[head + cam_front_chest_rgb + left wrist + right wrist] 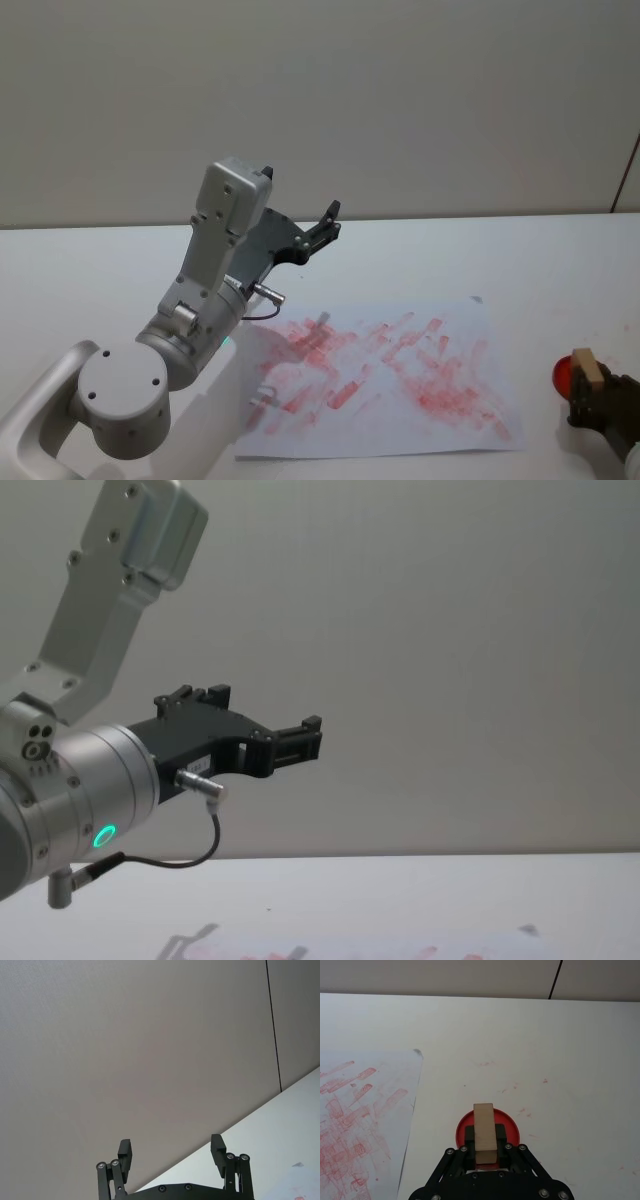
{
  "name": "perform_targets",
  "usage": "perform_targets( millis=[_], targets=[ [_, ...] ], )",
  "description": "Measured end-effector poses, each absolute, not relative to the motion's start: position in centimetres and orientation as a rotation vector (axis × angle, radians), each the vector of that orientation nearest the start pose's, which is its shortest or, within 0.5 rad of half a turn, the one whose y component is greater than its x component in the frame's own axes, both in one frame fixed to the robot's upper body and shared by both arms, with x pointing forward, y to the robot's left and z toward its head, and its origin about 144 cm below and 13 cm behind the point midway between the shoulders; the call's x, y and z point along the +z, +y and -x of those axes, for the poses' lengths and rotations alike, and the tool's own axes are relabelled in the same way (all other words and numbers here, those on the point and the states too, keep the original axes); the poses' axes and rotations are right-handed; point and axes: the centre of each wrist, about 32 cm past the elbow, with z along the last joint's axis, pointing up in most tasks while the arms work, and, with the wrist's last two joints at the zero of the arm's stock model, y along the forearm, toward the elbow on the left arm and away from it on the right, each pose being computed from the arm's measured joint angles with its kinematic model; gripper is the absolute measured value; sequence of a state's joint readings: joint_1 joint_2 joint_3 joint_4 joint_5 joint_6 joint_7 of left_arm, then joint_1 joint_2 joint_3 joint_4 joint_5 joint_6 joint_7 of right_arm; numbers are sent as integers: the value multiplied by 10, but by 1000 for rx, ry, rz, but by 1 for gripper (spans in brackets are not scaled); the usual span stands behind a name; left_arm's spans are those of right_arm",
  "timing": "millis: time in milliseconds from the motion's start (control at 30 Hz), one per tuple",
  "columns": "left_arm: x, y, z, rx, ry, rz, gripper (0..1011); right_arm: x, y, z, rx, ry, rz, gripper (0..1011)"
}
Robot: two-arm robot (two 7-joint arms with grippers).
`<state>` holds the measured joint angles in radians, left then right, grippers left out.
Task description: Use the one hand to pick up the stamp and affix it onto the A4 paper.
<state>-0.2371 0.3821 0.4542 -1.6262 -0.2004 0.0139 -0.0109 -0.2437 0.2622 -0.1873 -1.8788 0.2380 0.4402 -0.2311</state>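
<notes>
The stamp (484,1132) is a small wooden block, held upright between the jaws of my right gripper (485,1137), which is shut on it. It stands over a round red ink pad (513,1130) at the table's near right corner; in the head view the stamp (586,368) and right gripper (592,396) sit at the lower right. The A4 paper (400,380) lies flat in the middle, covered in red-pink prints, to the left of the stamp. My left gripper (328,222) hangs open and empty in the air above the paper's far left side.
The silver left arm (200,300) with its green ring light rises over the near left of the white table (520,260). Small red ink specks (520,1085) dot the tabletop beyond the pad. A wall stands behind the table.
</notes>
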Motion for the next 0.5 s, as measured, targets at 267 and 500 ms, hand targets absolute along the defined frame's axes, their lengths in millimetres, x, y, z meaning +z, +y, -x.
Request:
perform_targets(
  millis=[267, 500],
  targets=[
    [1204, 198, -492, 1124, -268, -61, 1001, 1160, -223, -383, -1488, 233, 387, 216],
    [1204, 198, -492, 1124, -268, -61, 1001, 1165, -221, -389, -1431, 162, 369, 216]
  ],
)
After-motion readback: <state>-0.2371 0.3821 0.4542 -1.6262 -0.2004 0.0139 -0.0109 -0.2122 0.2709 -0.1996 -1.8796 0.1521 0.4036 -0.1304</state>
